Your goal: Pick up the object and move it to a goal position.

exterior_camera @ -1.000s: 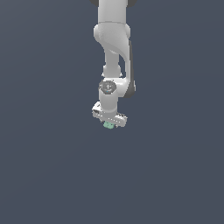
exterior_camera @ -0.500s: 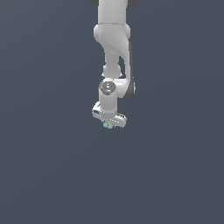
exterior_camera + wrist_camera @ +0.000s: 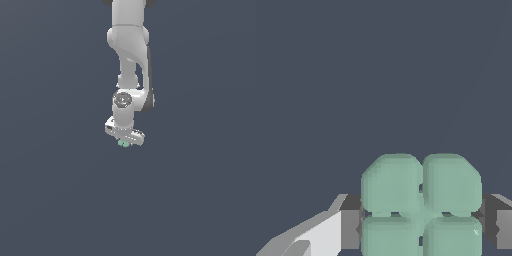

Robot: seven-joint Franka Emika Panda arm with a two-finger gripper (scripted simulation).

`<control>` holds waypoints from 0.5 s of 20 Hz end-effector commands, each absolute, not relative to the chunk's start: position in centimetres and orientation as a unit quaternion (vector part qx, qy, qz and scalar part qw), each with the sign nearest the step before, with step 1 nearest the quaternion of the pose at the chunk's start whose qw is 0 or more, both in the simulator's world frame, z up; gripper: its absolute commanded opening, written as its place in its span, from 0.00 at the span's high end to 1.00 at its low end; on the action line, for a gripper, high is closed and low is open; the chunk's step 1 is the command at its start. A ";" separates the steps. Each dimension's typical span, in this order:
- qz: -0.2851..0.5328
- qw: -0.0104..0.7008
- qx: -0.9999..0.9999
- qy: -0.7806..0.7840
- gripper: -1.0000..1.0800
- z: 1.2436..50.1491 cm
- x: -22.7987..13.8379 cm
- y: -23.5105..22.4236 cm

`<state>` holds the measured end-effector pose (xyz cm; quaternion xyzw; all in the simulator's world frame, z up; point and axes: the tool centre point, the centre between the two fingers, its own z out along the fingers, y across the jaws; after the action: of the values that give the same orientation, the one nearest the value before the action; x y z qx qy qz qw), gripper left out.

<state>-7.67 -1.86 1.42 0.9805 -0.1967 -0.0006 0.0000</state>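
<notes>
- The white claw [image 3: 124, 141] hangs at the end of the white, jointed robot arm [image 3: 129, 65] in the centre of the exterior view, and it holds the small pale mint-green lumpy object [image 3: 123, 144], a cluster of rounded knobs, between its jaws.
- In the wrist view the object [image 3: 421, 205] fills the lower middle of the frame as four rounded lobes, with a dark grey finger pad [image 3: 351, 229] pressed against one side and another against the opposite side.
- The object is therefore in the claw, just under the arm's wrist, at the middle of the exterior view.
- Around it lies only the flat dark slate-blue worktop [image 3: 55, 190]; no goal marker can be seen in either view.
- Judged risk: the pads seem to bear on curved lobes, so the piece could twist or slip out if the arm swings or stops sharply.
- Judged risk: loosening the grip before the goal would drop it.
- No brands, labels or writing are readable anywhere.
</notes>
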 end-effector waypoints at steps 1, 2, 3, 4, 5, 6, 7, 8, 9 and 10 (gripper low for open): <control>0.000 0.000 0.980 -0.197 1.00 2.0 -7.3 -2.0; 0.000 0.000 0.980 -0.197 1.00 2.3 -7.1 -2.1; 0.000 0.000 0.980 -0.197 1.00 2.7 -6.8 -2.2; 0.000 0.000 0.980 -0.197 1.00 3.1 -6.6 -2.4; 0.000 0.000 0.980 -0.197 1.00 3.6 -6.3 -2.5; 0.000 0.000 0.980 -0.197 1.00 4.1 -5.9 -2.6; 0.000 0.000 0.980 -0.197 1.00 4.6 -5.6 -2.8; 0.000 0.000 0.980 -0.197 1.00 5.2 -5.2 -3.0; 0.000 0.000 0.980 -0.197 1.00 5.8 -4.8 -3.1; 0.000 0.000 0.980 -0.197 1.00 6.5 -4.4 -3.3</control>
<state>-4.97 -3.05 5.50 0.9805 -0.1965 -0.0004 0.0002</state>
